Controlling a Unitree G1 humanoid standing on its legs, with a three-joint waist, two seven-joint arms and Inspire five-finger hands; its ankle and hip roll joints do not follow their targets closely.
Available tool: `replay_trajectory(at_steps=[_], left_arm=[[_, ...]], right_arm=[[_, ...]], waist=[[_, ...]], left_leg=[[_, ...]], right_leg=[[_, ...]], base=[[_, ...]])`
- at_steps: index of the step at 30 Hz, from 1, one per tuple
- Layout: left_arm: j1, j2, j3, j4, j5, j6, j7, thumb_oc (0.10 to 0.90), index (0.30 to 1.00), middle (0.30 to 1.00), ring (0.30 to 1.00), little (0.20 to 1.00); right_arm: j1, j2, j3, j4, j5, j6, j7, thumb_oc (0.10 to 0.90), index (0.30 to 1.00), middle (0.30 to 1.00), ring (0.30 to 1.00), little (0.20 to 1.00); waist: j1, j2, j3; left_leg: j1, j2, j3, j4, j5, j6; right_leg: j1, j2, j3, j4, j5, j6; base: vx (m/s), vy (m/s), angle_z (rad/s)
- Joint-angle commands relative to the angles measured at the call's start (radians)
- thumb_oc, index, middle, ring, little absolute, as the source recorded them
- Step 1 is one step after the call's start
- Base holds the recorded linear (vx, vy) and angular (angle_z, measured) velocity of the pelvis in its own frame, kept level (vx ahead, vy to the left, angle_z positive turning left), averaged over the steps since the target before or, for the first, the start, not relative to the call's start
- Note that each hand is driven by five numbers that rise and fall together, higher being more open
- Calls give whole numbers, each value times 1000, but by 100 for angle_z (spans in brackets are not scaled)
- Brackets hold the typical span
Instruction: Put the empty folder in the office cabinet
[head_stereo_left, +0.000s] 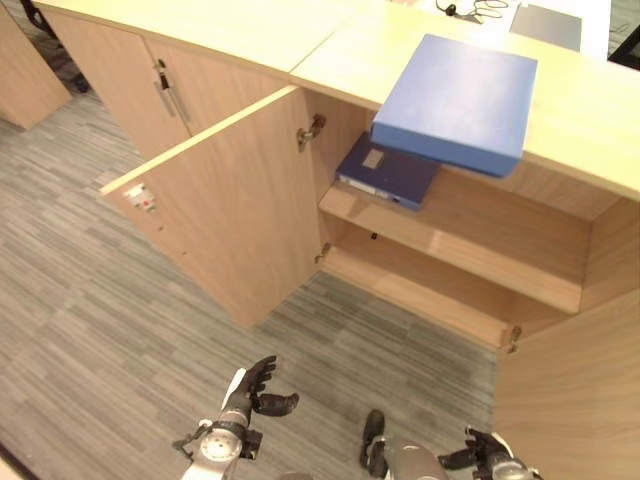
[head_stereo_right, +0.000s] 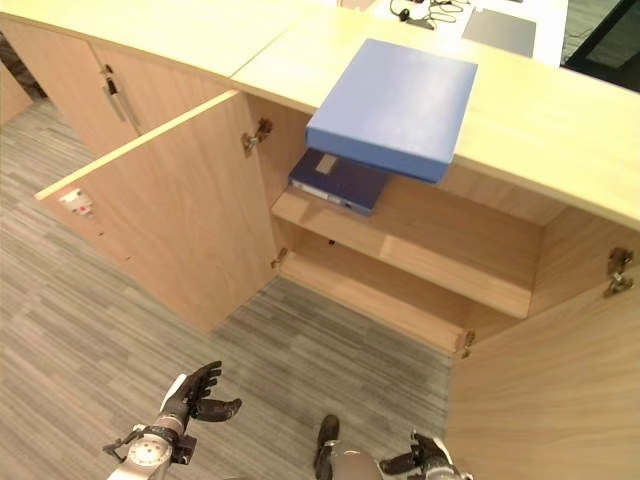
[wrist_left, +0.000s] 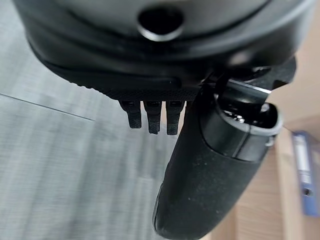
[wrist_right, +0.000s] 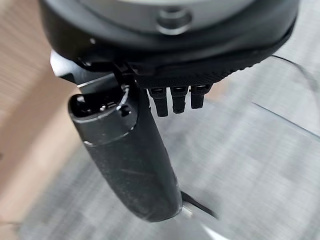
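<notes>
Light blue folder (head_stereo_left: 457, 101) overhangs cabinet top (head_stereo_left: 590, 110); dark folder (head_stereo_left: 387, 171) on upper shelf (head_stereo_left: 480, 240). Left hand (head_stereo_left: 252, 392) apparently relaxed, empty.

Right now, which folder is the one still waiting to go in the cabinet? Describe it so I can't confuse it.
Start at the long wooden countertop above the open cabinet. The light blue folder lies flat on top, its near corner overhanging the edge. It is paler and larger-looking than the dark blue folder, which already sits on the upper shelf just beneath it.
</notes>
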Motion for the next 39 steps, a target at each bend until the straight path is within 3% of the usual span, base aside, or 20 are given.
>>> replay_trajectory(at_steps=[1,3,4,5,9,10,11,12,13,14,15,16,17,19,30,36,39], left_arm=[[-17,63,14,-127,-1,-68,10,800,900,900,900,900],[-16,73,16,-134,9,-61,0,800,900,900,900,900],[-16,74,16,-134,9,-61,0,800,900,900,900,900],[-15,81,17,-141,15,-57,-1,800,900,900,900,900],[-12,83,27,-156,26,-51,-2,800,900,900,900,900],[-19,79,37,-160,21,-53,7,800,900,900,900,900],[-19,80,37,-160,21,-53,7,800,900,900,900,900],[-22,72,47,-170,-15,-59,13,800,900,900,900,900],[-23,73,47,-170,-16,-59,13,800,900,900,900,900],[-17,59,61,-179,-89,-69,15,800,900,900,900,900],[-17,59,61,-179,-89,-69,15,800,900,900,900,900],[-5,40,76,-192,-168,-73,12,800,900,900,900,900],[-4,33,83,-195,-203,-75,11,800,900,900,900,900],[1,22,89,-194,-242,-70,8,800,900,900,900,900],[29,13,131,-364,-425,-85,-2,800,900,900,900,900],[9,28,193,-451,-417,-110,41,800,900,900,900,900],[-39,52,249,-479,-322,-113,111,800,900,900,900,900]], right_arm=[[38,-6,27,16,28,4,-9,800,900,900,900,900],[46,-1,31,15,26,6,-7,800,900,900,900,900],[46,0,31,15,26,6,-7,800,900,900,900,900],[47,2,33,19,30,7,-7,800,900,900,900,900],[58,5,33,16,33,8,1,800,900,900,900,900],[58,5,32,21,33,10,0,800,900,900,900,900],[57,6,32,21,33,10,0,800,900,900,900,900],[53,9,35,34,29,12,-1,800,900,900,900,900],[52,10,34,34,29,12,-1,800,900,900,900,900],[45,14,44,51,23,14,0,800,900,900,900,900],[44,14,44,51,23,14,0,800,900,900,900,900],[42,17,57,57,14,15,5,800,900,900,900,900],[42,16,59,58,11,16,6,800,900,900,900,900],[44,14,58,57,10,18,7,800,900,900,900,900],[82,45,62,65,-30,34,32,800,900,900,900,900],[100,65,76,57,-45,33,43,800,900,900,900,900],[103,77,93,50,-57,36,50,800,900,900,900,900]], waist=[[-12,2,-6],[-9,-8,-7],[-10,-8,-8],[-2,-21,-1],[12,-32,1],[27,-48,10],[25,-51,9],[44,-71,28],[43,-74,27],[74,-84,48],[73,-86,47],[99,-75,53],[106,-69,52],[112,-63,54],[108,-32,-35],[110,-30,-61],[110,-30,-78]], left_leg=[[64,133,49,-55,198,-9],[33,149,75,21,267,-5],[31,148,74,21,267,-5],[0,150,80,104,310,4],[-43,125,74,130,305,22],[-101,86,61,114,223,41],[-104,82,61,113,227,42],[-187,27,39,109,141,47],[-190,24,39,108,145,48],[-257,-55,-10,75,99,46],[-258,-58,-11,71,104,47],[-273,-122,-93,-43,144,38],[-290,-139,-119,-69,166,37],[-303,-153,-135,-85,189,37],[-127,-155,-153,-312,244,72],[-84,-161,-141,-328,225,85],[-58,-162,-135,-333,209,91]], right_leg=[[-37,6,31,-103,23,159],[-3,32,46,-113,6,137],[-4,31,45,-114,6,137],[30,50,65,-126,-2,120],[67,54,89,-135,-21,104],[92,42,101,-143,-32,105],[90,38,100,-145,-30,106],[118,24,121,-150,-33,109],[116,21,121,-151,-31,109],[150,22,155,-159,-28,114],[149,20,154,-161,-26,115],[183,37,181,-172,-24,121],[193,43,188,-172,-24,122],[206,49,197,-171,-27,124],[282,54,244,-214,-36,139],[312,46,260,-242,-28,148],[334,41,269,-259,-24,152]], base=[[169,-173,11],[119,-127,-6],[148,-171,-26],[148,-147,-25],[131,-81,-29],[43,-2,-8],[69,5,5],[11,11,6],[49,39,-16],[18,32,-35],[107,88,-71],[113,81,-54],[120,80,-51],[72,52,-63],[115,113,-30],[64,70,2],[68,66,-17]])
